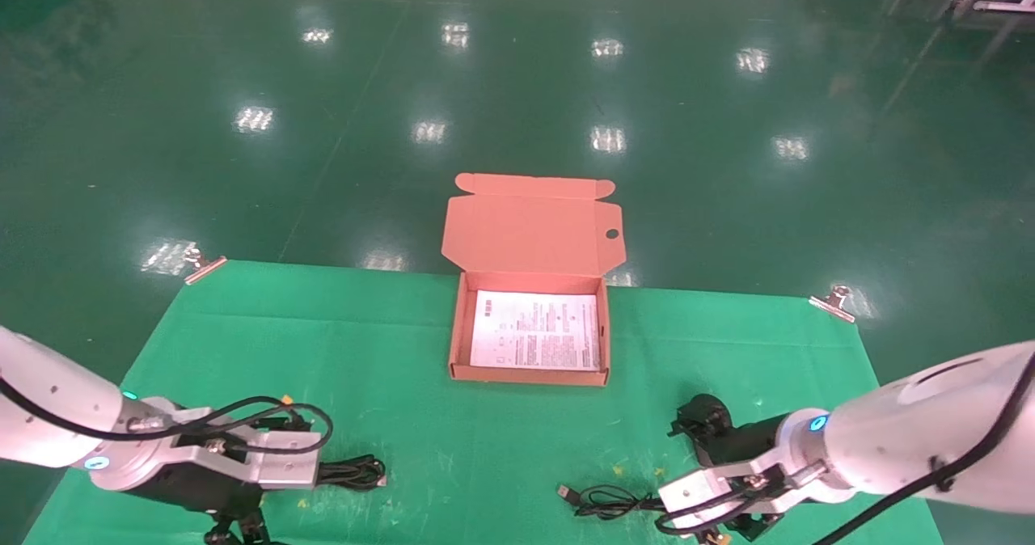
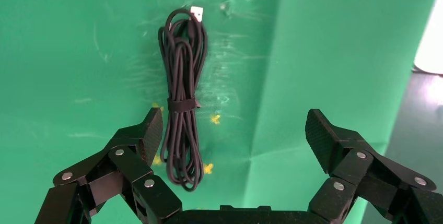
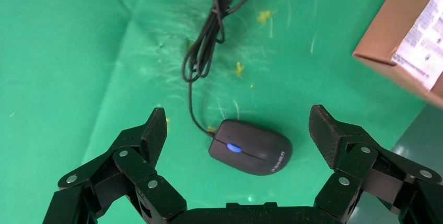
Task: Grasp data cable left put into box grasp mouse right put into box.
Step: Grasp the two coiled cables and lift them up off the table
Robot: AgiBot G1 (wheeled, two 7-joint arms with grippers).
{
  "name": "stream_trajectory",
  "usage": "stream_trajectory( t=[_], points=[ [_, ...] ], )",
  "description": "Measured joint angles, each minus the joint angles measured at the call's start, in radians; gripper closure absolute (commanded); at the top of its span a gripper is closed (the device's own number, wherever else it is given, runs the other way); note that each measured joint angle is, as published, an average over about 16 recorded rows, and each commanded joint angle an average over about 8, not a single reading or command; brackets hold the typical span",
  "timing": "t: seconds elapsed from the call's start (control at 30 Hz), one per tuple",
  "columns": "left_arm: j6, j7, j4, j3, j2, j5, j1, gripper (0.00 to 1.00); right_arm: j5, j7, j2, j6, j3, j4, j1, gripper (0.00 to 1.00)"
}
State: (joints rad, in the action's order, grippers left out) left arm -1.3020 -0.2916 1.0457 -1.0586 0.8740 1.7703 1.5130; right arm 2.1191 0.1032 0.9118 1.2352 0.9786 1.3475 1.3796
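Nearest to me, along the front edge of the green cloth [image 1: 404, 351], both arms are low over their targets. My left gripper [image 2: 234, 132] hangs with its fingers spread wide and holding nothing; the data cable [image 2: 182, 98], a tied black bundle with its plug end pointing away, lies flat on the cloth beside one finger rather than centred in the gap, so I judge a small sideways correction is needed before closing. My right gripper [image 3: 237, 130] is likewise wide open and empty, with the mouse [image 3: 251, 153] lying between its fingers on the cloth, blue scroll wheel showing; its thin cord [image 3: 206, 51] trails off in loose loops and will, I expect, drag behind on any lift. Farther back, at the middle of the cloth, the box [image 1: 461, 327] stands with its flap lid raised, holding only the white printed sheet [image 1: 536, 331]. Progress as I read it: neither item is grasped, neither is in the box. Both grasps, both transfers and both releases are still to come, cable first.
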Motion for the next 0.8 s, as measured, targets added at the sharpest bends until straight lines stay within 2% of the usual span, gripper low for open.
stream_trajectory(
  t=[0.37,0.8],
  points=[
    [0.073,0.030,-0.157,0.000,0.065,0.012,-0.019,0.00,0.065,0.118,0.048,-0.055,0.004,-0.026,-0.055,0.00],
    [0.134,0.099,-0.342,0.000,0.139,0.020,-0.014,0.00,0.061,0.160,0.092,-0.091,-0.004,-0.105,-0.075,0.00]
  ],
)
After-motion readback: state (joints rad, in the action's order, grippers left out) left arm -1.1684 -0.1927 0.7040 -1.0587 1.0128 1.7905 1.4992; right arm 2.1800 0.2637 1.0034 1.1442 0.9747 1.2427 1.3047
